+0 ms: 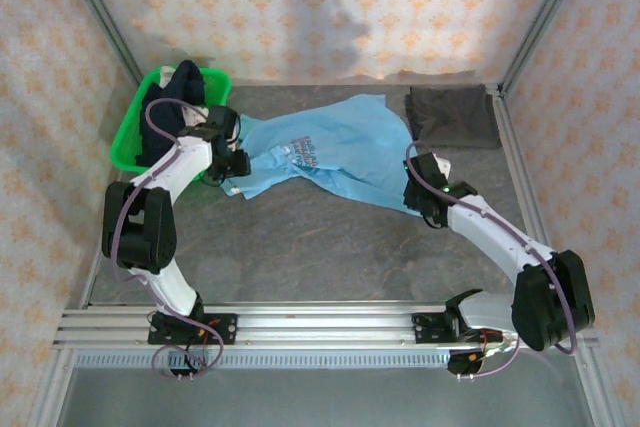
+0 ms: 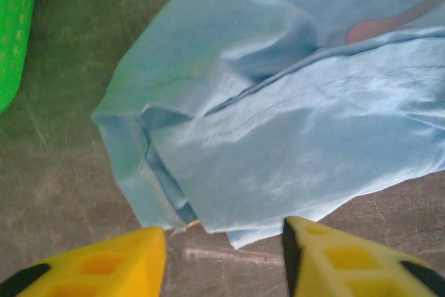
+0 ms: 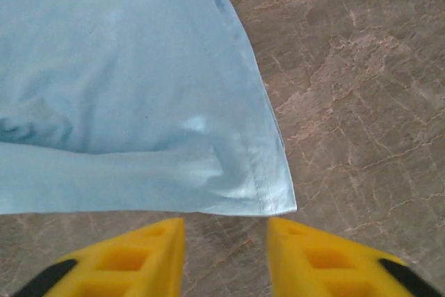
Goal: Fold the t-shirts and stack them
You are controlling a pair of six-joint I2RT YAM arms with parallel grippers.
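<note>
A light blue t-shirt point(image 1: 335, 152) with small chest lettering lies crumpled and partly spread on the grey table. My left gripper point(image 1: 232, 172) sits at its left end, open. In the left wrist view the gripper point(image 2: 224, 238) has bare table between its yellow fingers point(image 2: 104, 266), and the shirt's folded hem point(image 2: 292, 137) lies just beyond the tips. My right gripper point(image 1: 415, 185) is at the shirt's right edge, also open. In the right wrist view that gripper point(image 3: 226, 231) is just short of the shirt point(image 3: 125, 102), whose hemmed corner lies flat on the table.
A green plastic basket point(image 1: 126, 132), also seen in the left wrist view point(image 2: 14, 26), stands at the back left with dark shirts point(image 1: 183, 82) in it. A folded dark grey t-shirt point(image 1: 455, 115) lies at the back right. Patterned walls enclose the table point(image 1: 330, 247).
</note>
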